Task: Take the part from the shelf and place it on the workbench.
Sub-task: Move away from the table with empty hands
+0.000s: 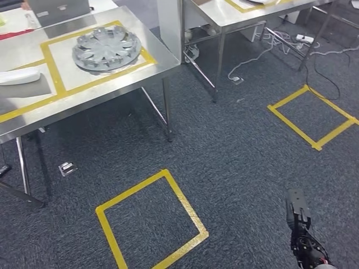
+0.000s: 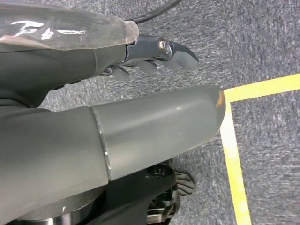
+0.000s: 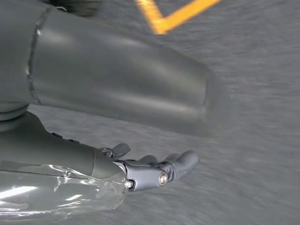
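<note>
A silver wheel-cover part (image 1: pixel 106 49) lies flat inside a yellow tape frame on a steel table (image 1: pixel 127 84) at the upper left of the head view. My right hand (image 1: pixel 303 232) hangs low at the bottom right, far from the table, over grey carpet. The right wrist view has the right hand (image 3: pixel 123 84) with its thumb and fingers (image 3: pixel 155 171) stretched out and nothing in it. In the left wrist view my left hand (image 2: pixel 141 122) is likewise spread over the carpet, with fingers (image 2: pixel 159 49) straight and holding nothing.
A white object (image 1: pixel 19 75) lies on the table's left part. A second steel table (image 1: pixel 228 14) stands behind, with cables (image 1: pixel 292 42) on the floor by it. Yellow tape squares (image 1: pixel 152 221) (image 1: pixel 313 115) mark the carpet. A floor socket (image 1: pixel 67 167) sits under the near table.
</note>
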Action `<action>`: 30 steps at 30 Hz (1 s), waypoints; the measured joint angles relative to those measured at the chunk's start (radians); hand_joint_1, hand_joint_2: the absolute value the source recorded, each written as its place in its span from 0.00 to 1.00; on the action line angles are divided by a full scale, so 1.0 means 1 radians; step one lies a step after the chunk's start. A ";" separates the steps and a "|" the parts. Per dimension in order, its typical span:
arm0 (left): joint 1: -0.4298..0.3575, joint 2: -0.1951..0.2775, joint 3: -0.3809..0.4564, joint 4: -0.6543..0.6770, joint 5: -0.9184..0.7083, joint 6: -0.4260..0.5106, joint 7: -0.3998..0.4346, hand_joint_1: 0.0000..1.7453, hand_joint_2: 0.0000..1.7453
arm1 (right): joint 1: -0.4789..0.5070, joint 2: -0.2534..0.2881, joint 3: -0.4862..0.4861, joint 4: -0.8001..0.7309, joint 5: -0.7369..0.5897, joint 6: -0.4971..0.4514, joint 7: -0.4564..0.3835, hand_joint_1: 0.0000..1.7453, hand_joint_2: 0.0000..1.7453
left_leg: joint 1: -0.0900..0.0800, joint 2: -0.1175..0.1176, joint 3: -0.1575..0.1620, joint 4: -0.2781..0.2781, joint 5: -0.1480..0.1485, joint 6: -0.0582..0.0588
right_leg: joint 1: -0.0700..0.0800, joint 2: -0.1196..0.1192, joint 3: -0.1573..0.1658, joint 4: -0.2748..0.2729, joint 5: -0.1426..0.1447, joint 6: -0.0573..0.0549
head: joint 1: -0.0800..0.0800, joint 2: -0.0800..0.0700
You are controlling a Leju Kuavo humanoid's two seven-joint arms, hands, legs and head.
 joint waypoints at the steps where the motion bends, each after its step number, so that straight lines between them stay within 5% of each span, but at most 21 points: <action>1: 0.001 0.001 -0.001 0.000 0.001 0.000 -0.002 0.00 0.00 | 0.003 0.006 0.010 0.026 0.003 0.002 0.026 0.00 0.00 | 0.002 0.007 0.001 0.000 -0.001 -0.004 | 0.002 0.010 -0.002 0.001 0.000 -0.009 | -0.007 0.000; 4: 0.004 0.001 -0.005 0.000 0.005 0.000 -0.007 0.00 0.00 | 0.009 0.019 0.035 0.095 0.008 0.009 0.115 0.00 0.00 | 0.011 -0.016 -0.019 0.059 -0.047 -0.018 | 0.005 0.032 -0.002 -0.001 0.004 -0.029 | -0.021 0.000; 7: 0.011 0.001 -0.007 0.000 0.010 -0.002 -0.008 0.00 0.00 | 0.010 0.034 0.057 0.147 0.011 0.015 0.167 0.00 0.00 | 0.010 -0.054 -0.123 0.273 -0.148 -0.017 | 0.013 0.055 -0.007 -0.002 0.008 -0.041 | -0.031 0.000; 9: 0.016 0.002 -0.008 0.000 0.011 -0.005 -0.008 0.00 0.00 | 0.011 0.043 0.071 0.176 0.012 0.020 0.183 0.00 0.00 | 0.006 -0.060 -0.162 0.339 -0.157 -0.008 | 0.021 0.077 -0.009 -0.001 0.009 -0.046 | -0.033 0.000; 10: 0.017 0.003 -0.008 0.000 0.012 -0.007 -0.008 0.00 0.00 | 0.012 0.046 0.076 0.187 0.012 0.022 0.188 0.00 0.00 | 0.003 -0.062 -0.153 0.313 -0.134 0.000 | 0.023 0.088 -0.009 -0.001 0.010 -0.047 | -0.033 0.000; 13: 0.014 0.009 -0.008 0.000 0.008 -0.009 -0.007 0.00 0.00 | 0.011 0.054 0.092 0.215 0.013 0.025 0.193 0.00 0.00 | -0.010 -0.099 -0.053 0.097 -0.025 0.025 | 0.026 0.118 -0.007 -0.001 0.012 -0.047 | -0.035 0.000; 15: 0.007 0.015 -0.009 0.000 0.004 -0.009 -0.007 0.00 0.00 | 0.009 0.061 0.104 0.233 0.013 0.027 0.191 0.00 0.00 | -0.016 -0.118 -0.018 0.019 0.002 0.031 | 0.027 0.133 -0.009 -0.001 0.014 -0.042 | -0.035 0.000; 17: 0.001 0.016 -0.010 0.000 0.001 -0.009 -0.005 0.00 0.00 | 0.010 0.068 0.113 0.247 0.012 0.028 0.189 0.00 0.00 | -0.015 -0.105 -0.013 0.005 0.006 0.030 | 0.028 0.147 -0.011 -0.002 0.017 -0.035 | -0.035 0.000; 19: -0.001 0.014 -0.012 0.000 -0.001 -0.010 -0.003 0.00 0.00 | 0.011 0.071 0.120 0.260 0.011 0.029 0.187 0.00 0.00 | -0.011 -0.086 -0.005 -0.012 0.015 0.034 | 0.031 0.126 -0.025 0.027 -0.004 -0.027 | -0.032 0.000; 22: 0.000 0.015 -0.015 0.000 -0.003 -0.011 -0.003 0.00 0.00 | 0.009 0.072 0.126 0.272 0.010 0.028 0.185 0.00 0.00 | -0.008 -0.057 0.000 -0.025 0.022 0.037 | 0.029 0.065 -0.100 0.200 -0.105 -0.015 | -0.018 0.000; 24: 0.001 0.015 -0.017 0.000 -0.004 -0.012 -0.003 0.00 0.00 | 0.008 0.074 0.131 0.281 0.005 0.028 0.185 0.00 0.00 | -0.007 -0.036 -0.001 -0.024 0.020 0.036 | 0.019 0.054 -0.137 0.290 -0.137 -0.004 | -0.013 0.000; 25: 0.001 0.015 -0.017 0.000 -0.005 -0.013 -0.004 0.00 0.00 | 0.009 0.076 0.133 0.285 0.001 0.029 0.186 0.00 0.00 | -0.005 -0.026 -0.001 -0.023 0.019 0.034 | 0.013 0.049 -0.130 0.284 -0.126 0.002 | -0.011 0.000; 28: -0.001 0.016 -0.018 0.000 -0.008 -0.016 -0.006 0.00 0.00 | 0.007 0.078 0.137 0.293 -0.007 0.029 0.192 0.00 0.00 | -0.001 -0.001 0.000 -0.007 0.007 0.016 | 0.000 0.007 -0.019 0.085 -0.039 0.018 | -0.002 0.000; 30: -0.004 0.019 -0.019 0.000 -0.009 -0.018 -0.007 0.00 0.00 | 0.005 0.080 0.138 0.297 -0.008 0.028 0.196 0.00 0.00 | -0.004 0.011 -0.001 0.006 0.000 0.004 | 0.001 -0.009 0.016 0.012 -0.020 0.008 | 0.000 0.000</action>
